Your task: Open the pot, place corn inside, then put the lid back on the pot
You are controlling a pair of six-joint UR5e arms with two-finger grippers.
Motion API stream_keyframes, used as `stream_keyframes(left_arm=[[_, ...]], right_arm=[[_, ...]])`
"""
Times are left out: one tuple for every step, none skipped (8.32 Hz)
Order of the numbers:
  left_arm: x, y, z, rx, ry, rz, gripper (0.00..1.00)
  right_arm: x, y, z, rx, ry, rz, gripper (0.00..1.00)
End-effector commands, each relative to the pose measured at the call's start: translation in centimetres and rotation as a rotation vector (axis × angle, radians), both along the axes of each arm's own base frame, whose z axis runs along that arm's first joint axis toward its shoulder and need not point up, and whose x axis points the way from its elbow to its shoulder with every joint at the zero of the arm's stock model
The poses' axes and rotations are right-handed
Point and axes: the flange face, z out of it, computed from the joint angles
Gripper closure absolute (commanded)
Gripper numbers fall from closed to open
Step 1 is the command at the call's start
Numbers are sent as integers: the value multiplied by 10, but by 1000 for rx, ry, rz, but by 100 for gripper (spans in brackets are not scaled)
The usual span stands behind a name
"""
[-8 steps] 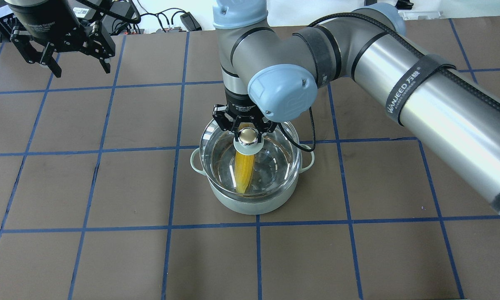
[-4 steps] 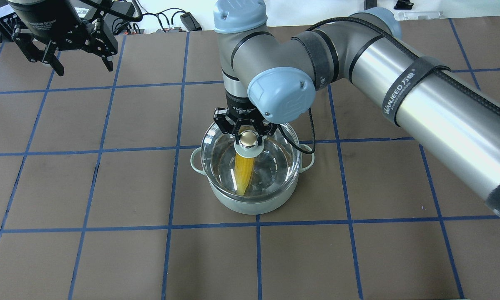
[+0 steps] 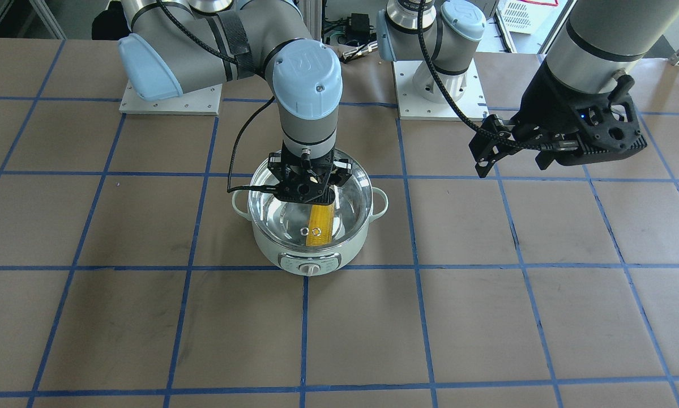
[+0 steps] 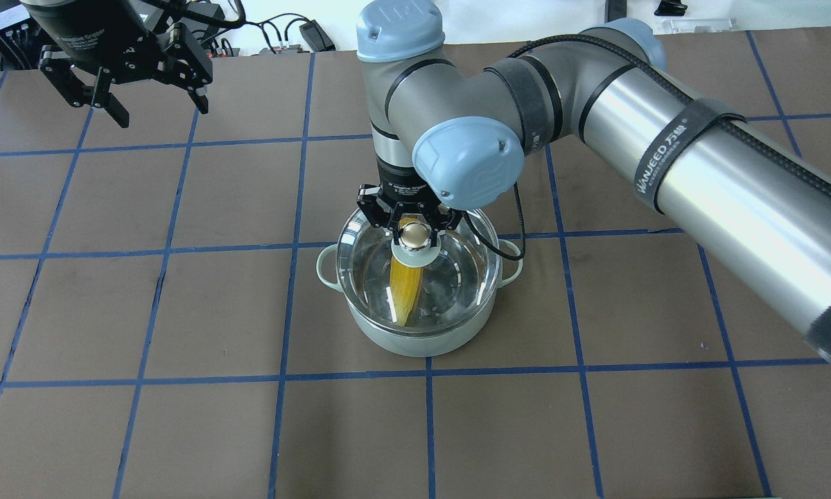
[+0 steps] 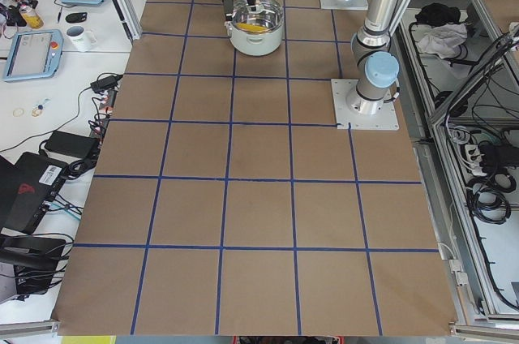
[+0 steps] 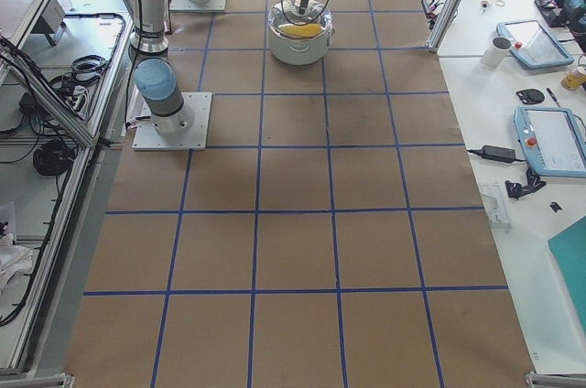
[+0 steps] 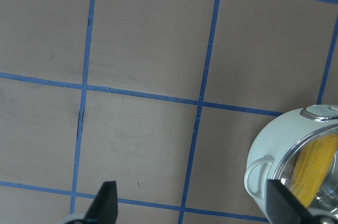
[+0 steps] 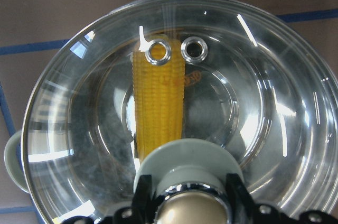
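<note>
The pale mint-green pot (image 4: 415, 343) stands mid-table, its control dial (image 3: 312, 268) facing away from the robot. The yellow corn (image 4: 405, 291) lies inside it, seen through the glass. My right gripper (image 4: 415, 232) points straight down and is shut on the gold-topped knob (image 8: 185, 211) of the clear glass lid (image 4: 457, 277). The lid sits level at the pot's rim; I cannot tell whether it rests fully. My left gripper (image 4: 159, 114) is open and empty, raised over the far left of the table. In its wrist view the pot (image 7: 269, 150) shows at the lower right.
A black cable (image 4: 519, 222) hangs from my right wrist beside the pot's right handle. The arm base plates (image 3: 172, 102) stand at the robot's side of the table. A side bench with tablets and a mug (image 5: 81, 36) runs along the far edge.
My right gripper has lowered the lid slightly onto the pot. My left gripper has moved a little to the right, still open.
</note>
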Motion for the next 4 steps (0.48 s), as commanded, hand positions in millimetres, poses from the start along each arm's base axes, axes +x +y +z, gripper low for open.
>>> stream_keyframes(left_arm=[[-2, 9, 8, -11, 4, 0, 0], [-2, 9, 7, -9, 4, 0, 0], [-2, 12, 11, -17, 4, -2, 0], [-2, 11, 8, -9, 4, -2, 0]], right_arm=[[0, 1, -1, 2, 1, 2, 84], [0, 1, -1, 0, 0, 2, 84], [-1, 0, -2, 2, 1, -2, 84], [0, 0, -2, 3, 2, -2, 84]])
